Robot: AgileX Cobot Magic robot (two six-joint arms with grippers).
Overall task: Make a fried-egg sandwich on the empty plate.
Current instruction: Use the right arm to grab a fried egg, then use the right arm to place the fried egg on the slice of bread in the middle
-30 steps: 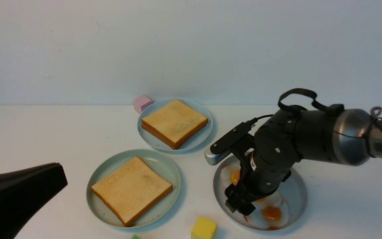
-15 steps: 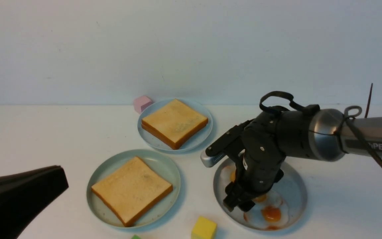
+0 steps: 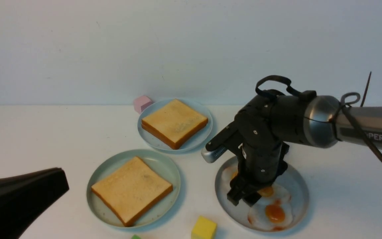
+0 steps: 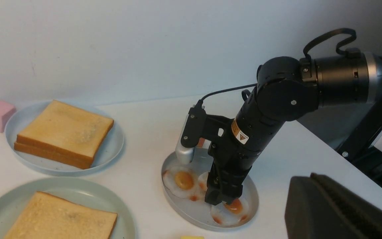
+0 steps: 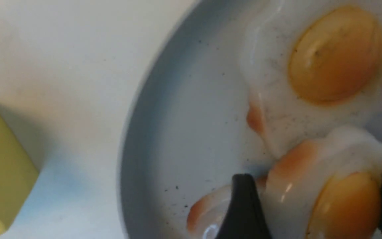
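At the lower left the left gripper (image 3: pixel 56 181) is a dark bulk, closed, with nothing showing in it. Just right of it the mint plate (image 3: pixel 164 167) carries one toast (image 3: pixel 131 189), so the bottom layer looks done. Above and to the right, the blue plate (image 3: pixel 151 141) holds the next toast (image 3: pixel 174 122). The left wrist view suggests two slices stacked there, but the seam is faint. At the lower right the grey plate (image 3: pixel 297 187) bears the eggs. The right gripper (image 3: pixel 242 199) is down among them, jaws partly closed with a finger (image 5: pixel 244 205) on either side of one egg (image 5: pixel 343 202), apparently pinching it. I judge the work about a third done: the egg must go onto the toast, then the lid slice. In the front view the arm hides the fingertips. The right wrist view cuts off fingers and egg at its lower edge, so whether the egg is off the plate cannot be told. How many eggs overlap is unclear. A green scrap (image 3: pixel 136 237) is cut off at the bottom edge.
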